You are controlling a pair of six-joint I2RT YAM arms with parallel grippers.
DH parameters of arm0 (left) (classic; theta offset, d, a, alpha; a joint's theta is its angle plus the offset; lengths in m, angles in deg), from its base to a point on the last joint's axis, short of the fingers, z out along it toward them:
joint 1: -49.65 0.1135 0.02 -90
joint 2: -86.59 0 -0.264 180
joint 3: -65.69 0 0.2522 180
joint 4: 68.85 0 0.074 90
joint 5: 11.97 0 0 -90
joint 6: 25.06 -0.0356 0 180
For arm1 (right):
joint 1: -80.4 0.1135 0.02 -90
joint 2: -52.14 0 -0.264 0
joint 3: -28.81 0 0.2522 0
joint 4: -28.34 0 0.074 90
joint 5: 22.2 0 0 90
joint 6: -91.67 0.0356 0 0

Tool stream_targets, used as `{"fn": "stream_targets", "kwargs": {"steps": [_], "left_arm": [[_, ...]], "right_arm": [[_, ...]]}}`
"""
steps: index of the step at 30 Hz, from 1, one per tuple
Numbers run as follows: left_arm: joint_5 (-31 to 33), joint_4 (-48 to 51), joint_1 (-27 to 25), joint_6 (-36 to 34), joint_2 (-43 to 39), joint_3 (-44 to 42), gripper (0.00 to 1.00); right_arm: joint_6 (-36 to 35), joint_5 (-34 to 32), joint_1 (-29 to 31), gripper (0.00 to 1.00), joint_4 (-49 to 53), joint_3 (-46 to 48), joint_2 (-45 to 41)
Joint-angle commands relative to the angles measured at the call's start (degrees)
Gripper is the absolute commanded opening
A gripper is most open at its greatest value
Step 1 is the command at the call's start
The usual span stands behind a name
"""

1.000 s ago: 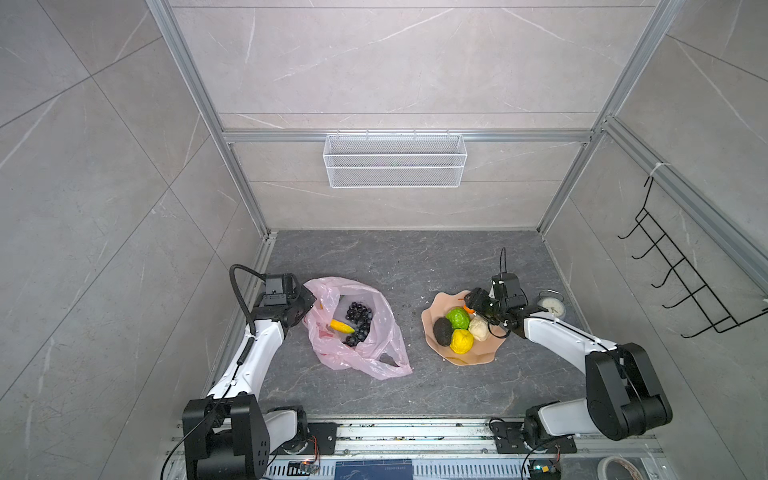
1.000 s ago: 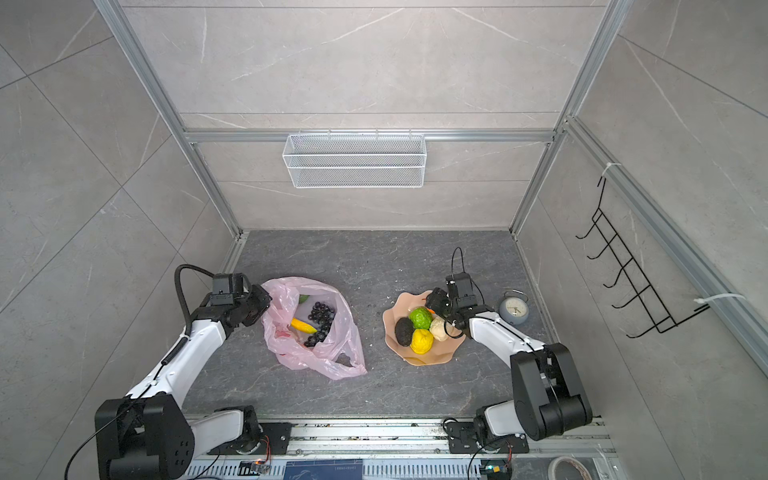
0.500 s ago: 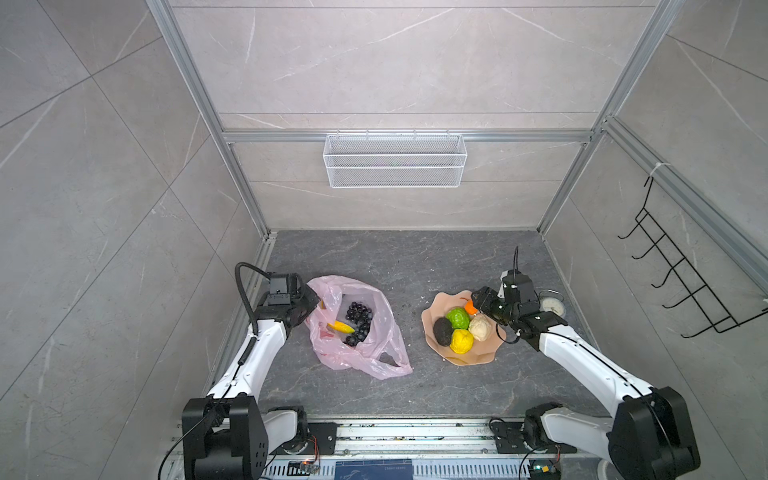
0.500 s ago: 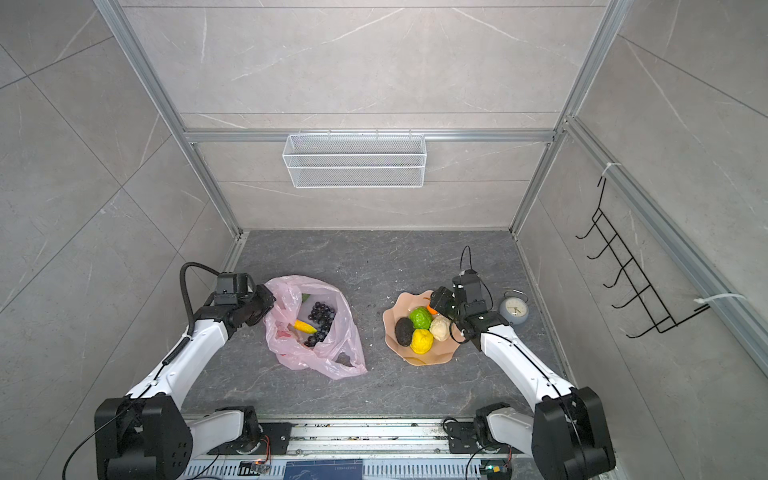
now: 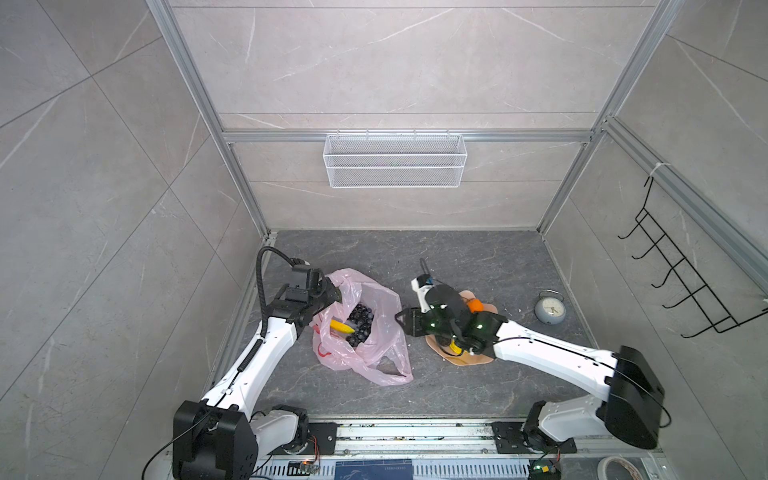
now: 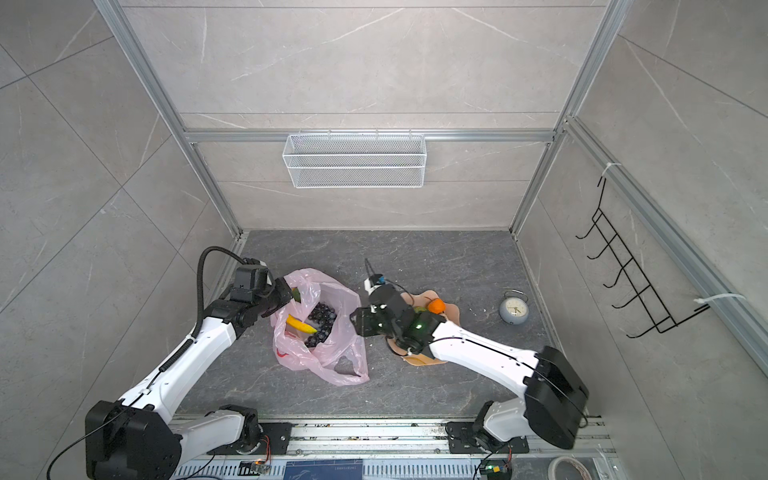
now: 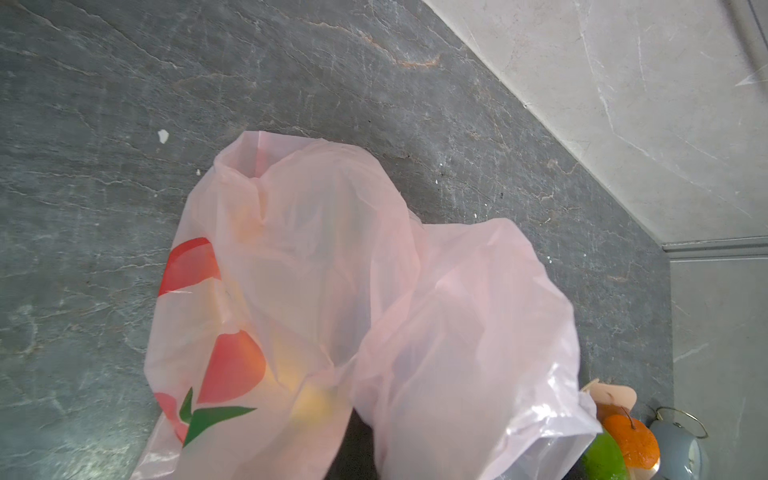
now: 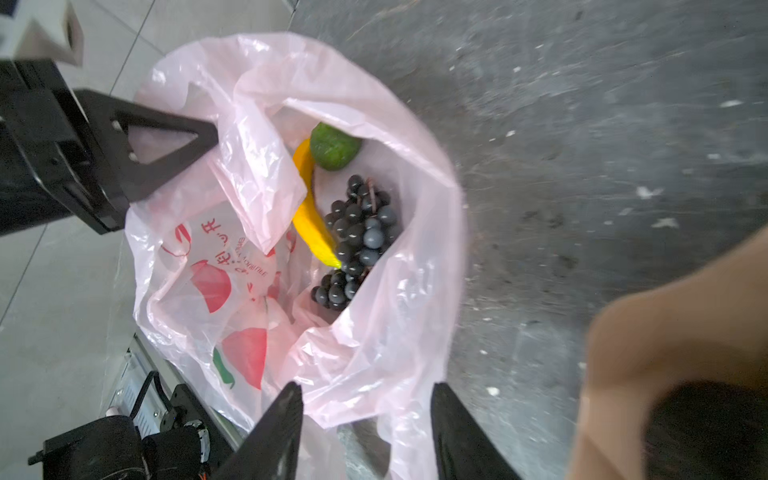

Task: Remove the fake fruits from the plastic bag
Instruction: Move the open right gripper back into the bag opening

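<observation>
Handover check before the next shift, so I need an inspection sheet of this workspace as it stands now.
Surface: grey stone-look tabletop, white specks scattered.
Job's things: plastic bag lies open; banana, grape bunch, green fruit inside; orange on plate, the plate largely hidden under right arm.
Clutter: alarm clock right of plate; tape roll by the front rail.
Grippers: left gripper shut on the bag's rim; right gripper open at its opposite rim.
Cables: black hose loops over left arm; thin cable at right wrist.
Surroundings: wire basket on rear wall, hook rack on right wall.
</observation>
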Motion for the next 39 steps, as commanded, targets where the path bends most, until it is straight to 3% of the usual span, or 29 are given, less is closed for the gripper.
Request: {"fn": "stream_targets", "kwargs": {"steps": [1, 7, 15, 22, 29, 39], "left_arm": [[4.66, 1.35, 0.19, -1.48, -3.3, 1.48, 0.0], [7.61, 3.0, 1.42, -1.55, -5.99, 2.34, 0.0], [11.85, 7.66, 5.81, -1.33, -2.77, 3.65, 0.01], [9.27, 4.2, 10.63, -0.48, 1.94, 1.91, 0.06], [9.0, 1.83, 11.67, -0.5, 5.89, 1.27, 0.06], [7.14, -6.07, 13.2, -2.76, 12.34, 0.17, 0.06]], "right_arm": [[-2.01, -0.26, 1.43, 0.5, -2.0, -5.43, 7.61], [-3.53, 1.27, 1.96, 0.48, -2.82, -17.5, 22.64], [-4.82, -2.63, 2.76, 0.49, 0.08, -34.34, 36.96], [-6.12, -7.4, 2.72, 0.53, 7.09, -49.17, 48.89], [-8.56, -12.51, 2.78, 0.64, 12.51, -57.38, 54.72], [-10.74, -8.18, 3.12, 0.69, 12.4, -61.69, 56.61]]}}
